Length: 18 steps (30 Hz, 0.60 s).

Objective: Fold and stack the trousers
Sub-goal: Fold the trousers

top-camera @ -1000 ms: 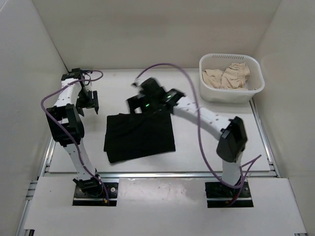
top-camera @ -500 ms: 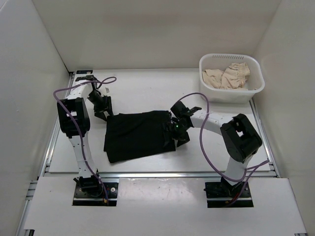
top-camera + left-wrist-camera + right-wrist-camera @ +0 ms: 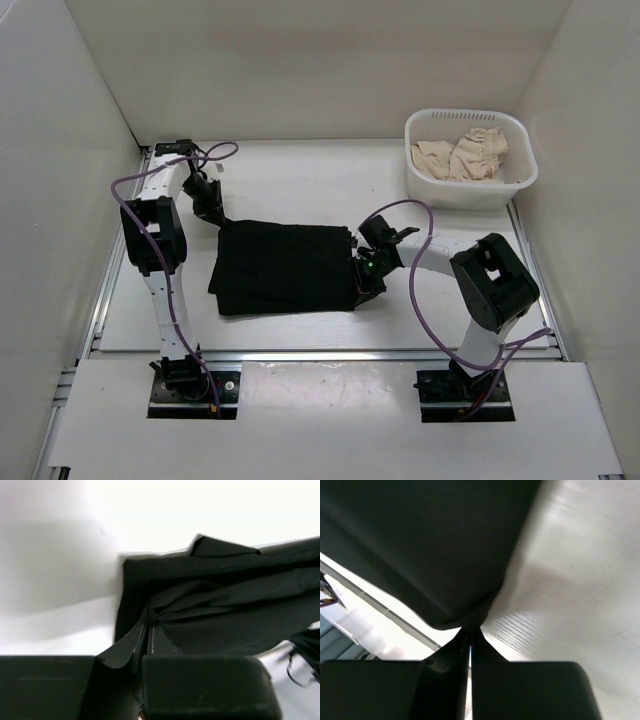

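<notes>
Mostly the open room lies at the far side. The white surface (image 3: 300, 175) is bare between the trousers (image 3: 285, 268) and the back wall, and also on the right, toward the surface's edge. White walls close the left, back and right sides. A metal rail (image 3: 330, 352) runs along the near edge, close to the near edge of the trousers. A white basket (image 3: 470, 196) holding beige cloth (image 3: 460, 155) stands in the far right corner, well apart from the trousers. The trousers lie in the middle as a black folded rectangle, a little wrinkled, with the near left corner uneven. The left claw (image 3: 215, 213) is clenched on their far left corner, and its wrist view shows the fabric pinched there. The right claw (image 3: 364, 284) grasps the right edge near the front corner, with the fabric gathered into its tips.
</notes>
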Each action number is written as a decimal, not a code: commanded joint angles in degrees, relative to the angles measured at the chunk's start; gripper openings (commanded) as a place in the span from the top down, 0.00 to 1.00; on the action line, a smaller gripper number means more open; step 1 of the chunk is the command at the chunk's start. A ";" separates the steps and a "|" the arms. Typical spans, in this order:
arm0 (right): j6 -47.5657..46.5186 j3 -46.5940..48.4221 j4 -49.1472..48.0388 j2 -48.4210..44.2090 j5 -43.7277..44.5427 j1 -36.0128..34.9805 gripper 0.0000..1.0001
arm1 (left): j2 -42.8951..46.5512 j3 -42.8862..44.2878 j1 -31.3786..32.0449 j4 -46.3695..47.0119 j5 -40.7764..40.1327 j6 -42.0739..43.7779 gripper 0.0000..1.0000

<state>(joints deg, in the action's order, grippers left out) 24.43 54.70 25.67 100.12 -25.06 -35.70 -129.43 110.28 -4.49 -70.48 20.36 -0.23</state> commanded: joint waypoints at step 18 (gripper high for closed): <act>-11.07 18.64 14.11 -2.03 -4.16 5.64 0.12 | 11.19 3.66 -3.32 4.47 -2.95 0.23 0.23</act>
<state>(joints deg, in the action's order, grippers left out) 15.88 64.53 33.61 101.16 -32.14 -32.45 -129.01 114.96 -4.91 -66.30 17.39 -0.21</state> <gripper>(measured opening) 0.883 0.763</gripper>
